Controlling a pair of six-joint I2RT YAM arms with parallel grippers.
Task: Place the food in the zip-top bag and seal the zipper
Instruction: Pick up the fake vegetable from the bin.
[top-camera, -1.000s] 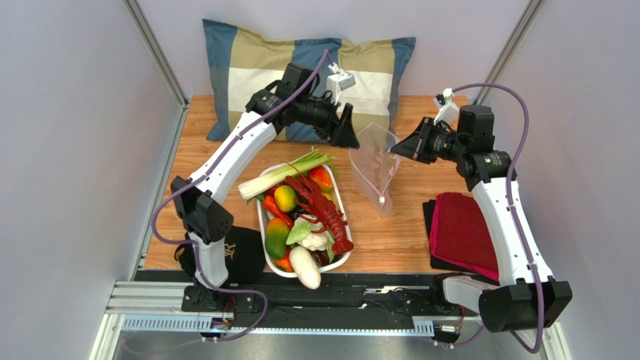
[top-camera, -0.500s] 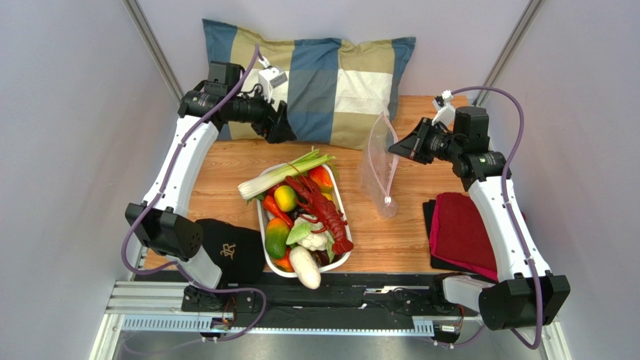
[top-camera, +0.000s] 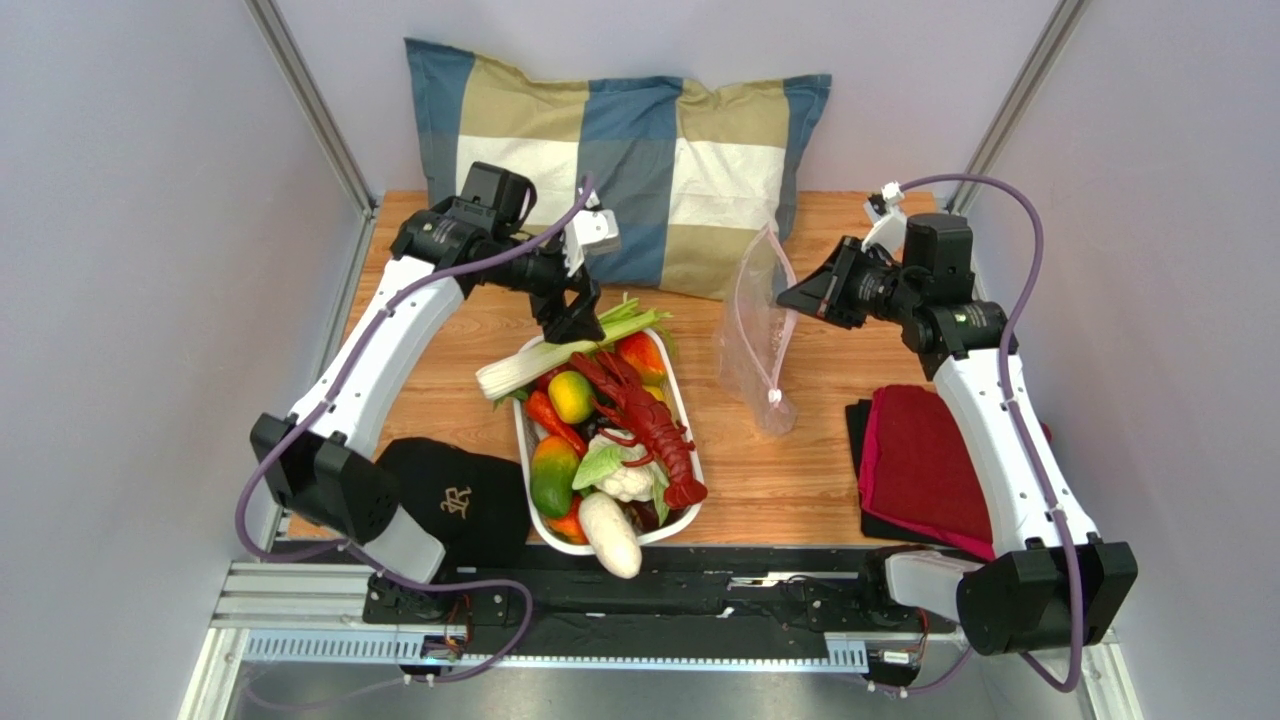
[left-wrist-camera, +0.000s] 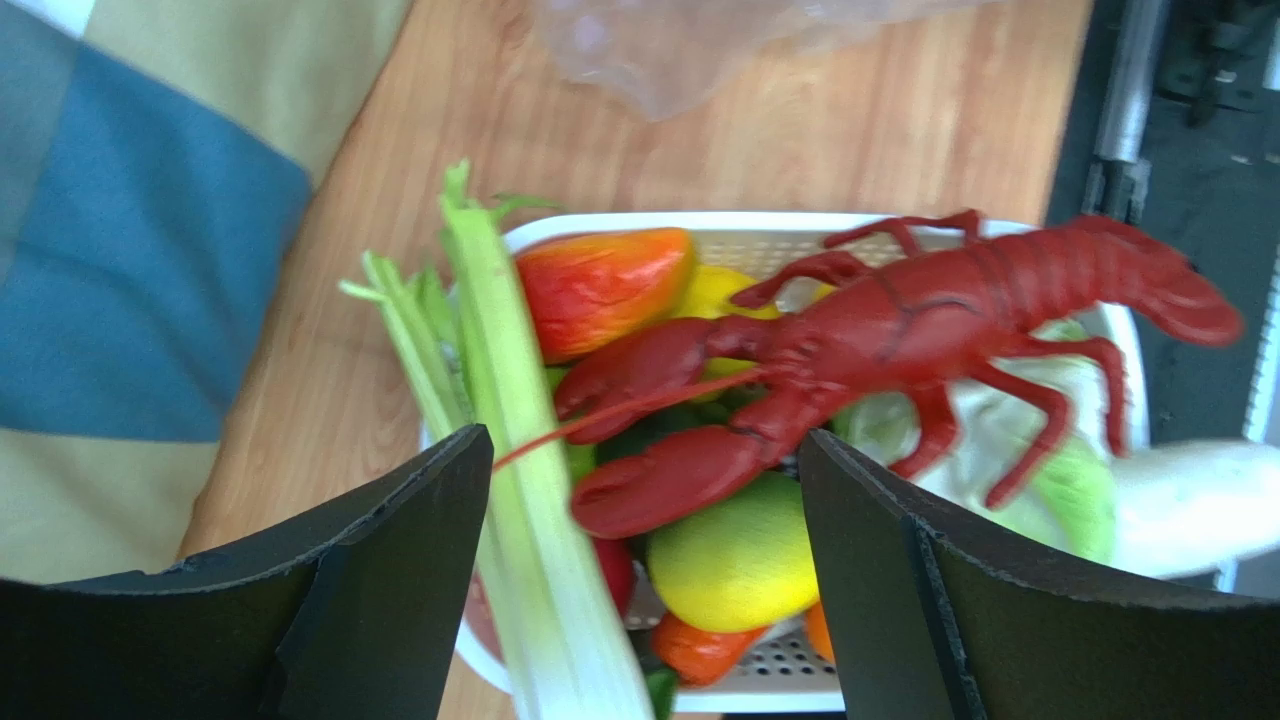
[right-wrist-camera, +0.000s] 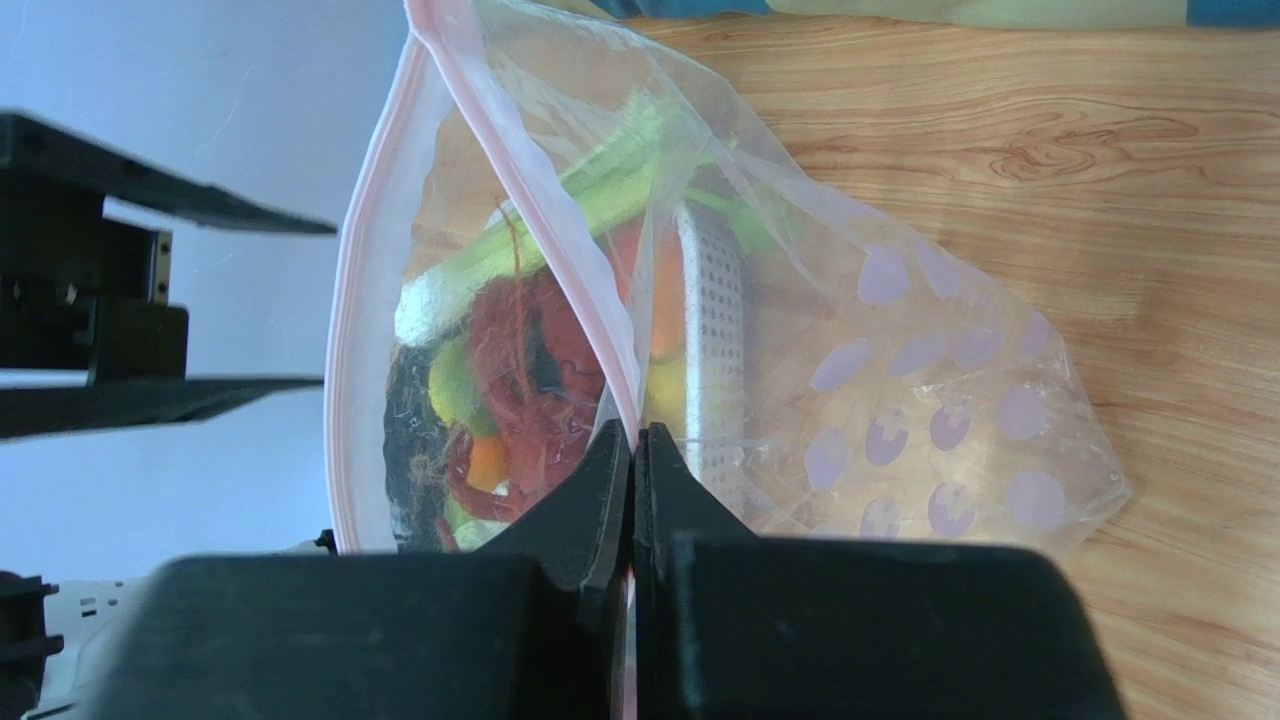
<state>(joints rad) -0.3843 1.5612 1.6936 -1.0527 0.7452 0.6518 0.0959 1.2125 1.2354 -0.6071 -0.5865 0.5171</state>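
Note:
The food lies in a white slotted basket (top-camera: 679, 393): a green-and-white stalk (top-camera: 568, 344), a red lobster (top-camera: 649, 414), a yellow-green fruit (top-camera: 570, 396) and others. My left gripper (top-camera: 583, 318) is open and empty just above the stalk's leafy end. In the left wrist view the stalk (left-wrist-camera: 511, 495) and lobster (left-wrist-camera: 902, 323) lie between its fingers (left-wrist-camera: 388, 600). My right gripper (top-camera: 787, 299) is shut on the pinkish zipper (right-wrist-camera: 594, 323) of the clear zip-top bag (top-camera: 751, 338), holding it upright with the mouth open. The bag (right-wrist-camera: 902, 405) looks empty.
A blue-and-beige pillow (top-camera: 631, 150) lies at the back. A dark red cloth (top-camera: 924, 458) lies at the right front, a black cap (top-camera: 451, 503) at the left front. Metal rails run along the table's near edge.
My left gripper let go of the bag, swung out left over the pillow, then came back down over the basket's far end. The bag's mouth narrowed and hangs from the right gripper alone.

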